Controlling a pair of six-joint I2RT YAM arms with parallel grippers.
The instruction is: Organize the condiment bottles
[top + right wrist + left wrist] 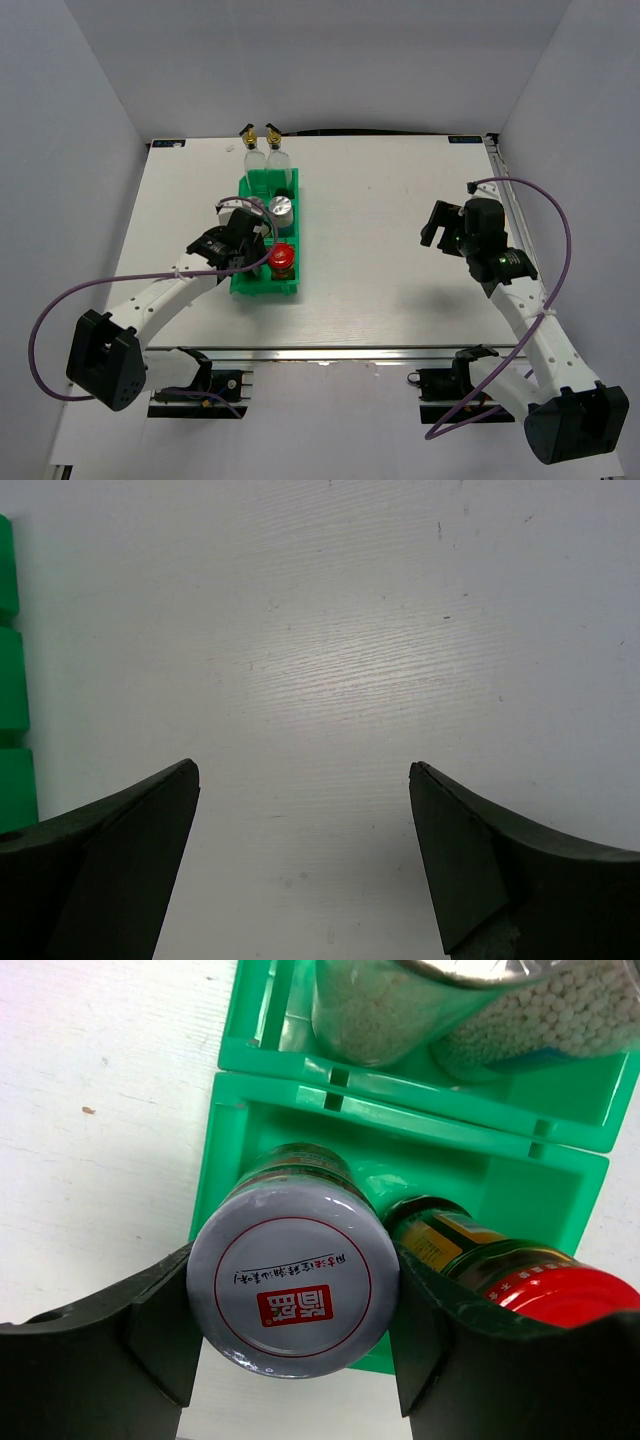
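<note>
- Green bin (262, 292), three compartments, on the white surface (390, 190), left of centre.
- Far compartment: two tall clear glass bottles (266, 160) with gold-black spouts, side by side, upright.
- Middle compartment: white silver-lidded shaker (281, 207), with the blue-labelled white jar (560, 1030) just beside it.
- Near compartment: dark silver-lidded jar (293, 1280) on the left and red-lidded brown jar (560, 1290) on the right, close together, both upright.
- Left tool (295, 1325): clenched on the dark silver-lidded jar, one finger pressed to each side of the lid, directly over the near compartment.
- Right tool (305, 810): released, fingers spread wide over bare surface, nothing between them, well apart from the bin and every bottle.
</note>
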